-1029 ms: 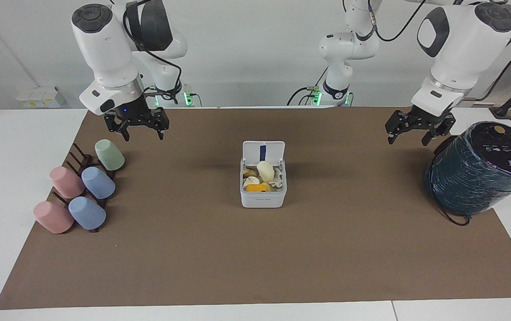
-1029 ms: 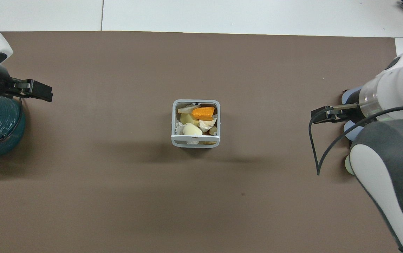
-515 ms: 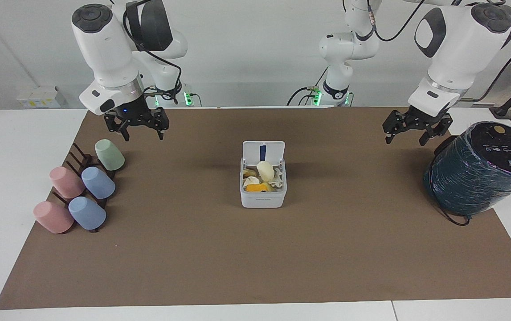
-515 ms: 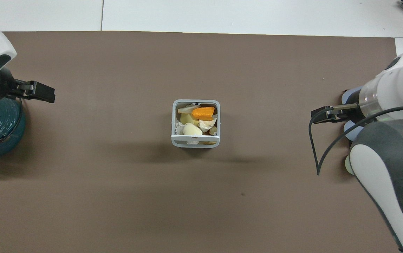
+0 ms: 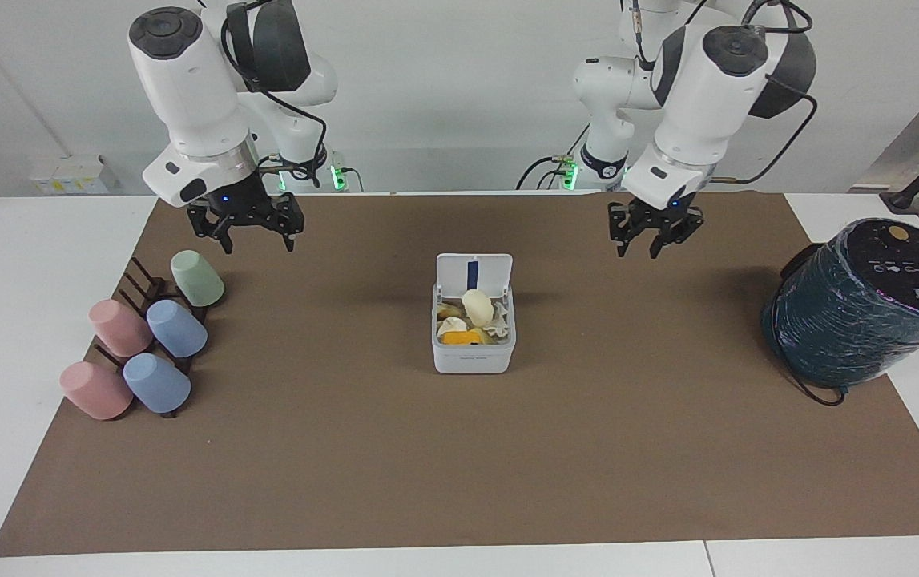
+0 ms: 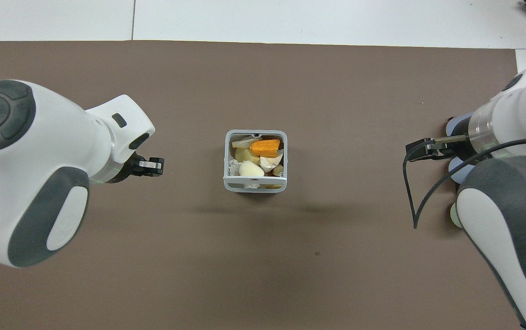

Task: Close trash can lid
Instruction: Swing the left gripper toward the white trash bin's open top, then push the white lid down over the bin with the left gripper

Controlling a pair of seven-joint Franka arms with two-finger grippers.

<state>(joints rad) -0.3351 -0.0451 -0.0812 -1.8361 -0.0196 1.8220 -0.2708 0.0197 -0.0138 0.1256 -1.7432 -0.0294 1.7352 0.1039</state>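
Standing open-lidded mid-mat, trash can point(image 5: 473, 340) well apart from left tool point(image 5: 652, 232), its fingers apart.

Smooth white plastic on the trash can point(image 5: 473, 353) and its lid point(image 5: 473, 274); matt brown paper-like mat point(image 5: 459, 465) over the bench; cups point(image 5: 176, 327) matt pastel plastic.

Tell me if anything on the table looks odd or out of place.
The dark teal cylinder at the left arm's end of the table leans tilted, hanging over the brown mat's edge. The trash can is filled above its rim, its lid standing open.
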